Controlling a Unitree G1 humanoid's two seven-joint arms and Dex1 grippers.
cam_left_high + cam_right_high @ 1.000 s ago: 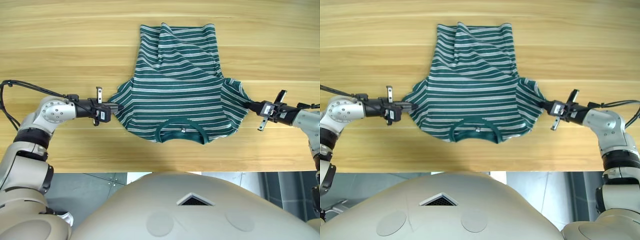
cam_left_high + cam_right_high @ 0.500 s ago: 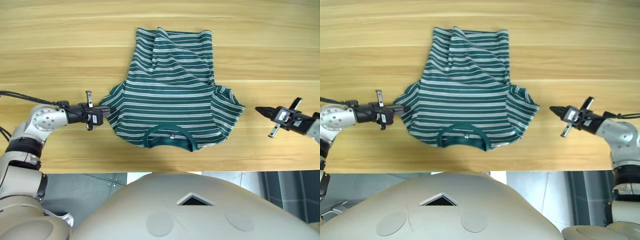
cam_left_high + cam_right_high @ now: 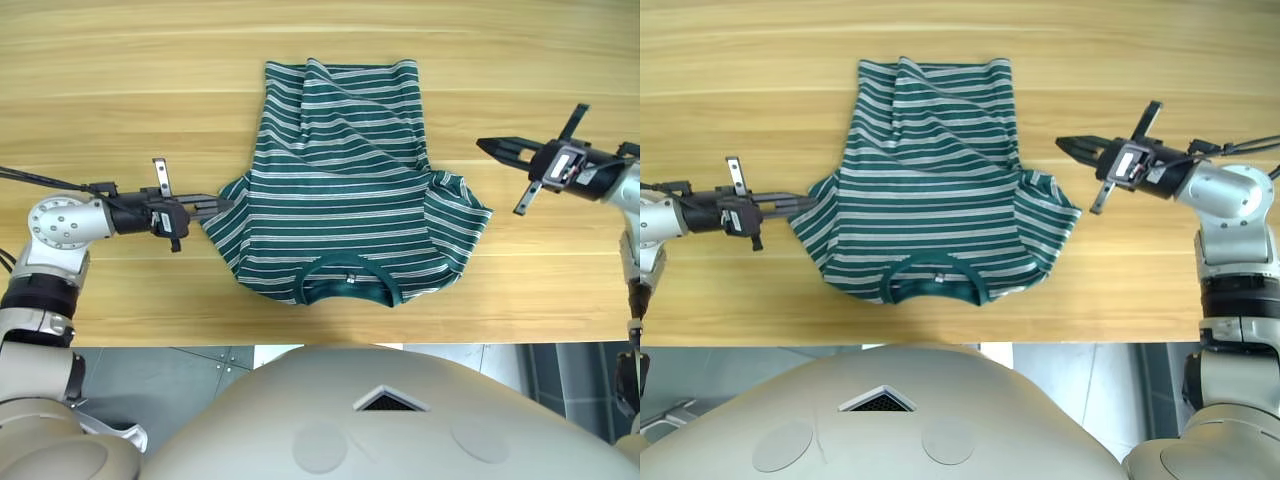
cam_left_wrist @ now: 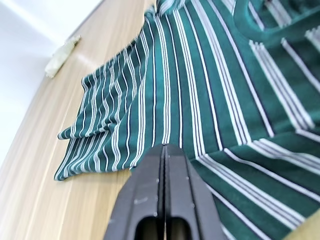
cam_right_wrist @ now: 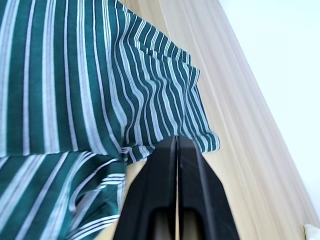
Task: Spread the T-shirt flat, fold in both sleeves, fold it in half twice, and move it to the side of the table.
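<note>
fingers (image 5: 155, 200) on the right gripper (image 3: 488, 146) are pressed together on nothing. earlier it had the right sleeve (image 3: 462, 208) pinched and pulled out to the right. it has since let go, backed off right, then swung toward the far side. it now hangs off the t-shirt (image 3: 345, 190), tips pointing left at the body.

left gripper (image 3: 225, 204) is also clamped, tips at the left sleeve (image 3: 225, 232) edge. can't tell if fabric is between them. it dragged the shirt a little left when the right side released.

shirt sits mid-table (image 3: 120, 80). right sleeve is bunched, with a diagonal crease across the body. looks like spreading isn't finished and no folds have started.

both forearms lie low and roughly level, reaching inward from opposite sides.
</note>
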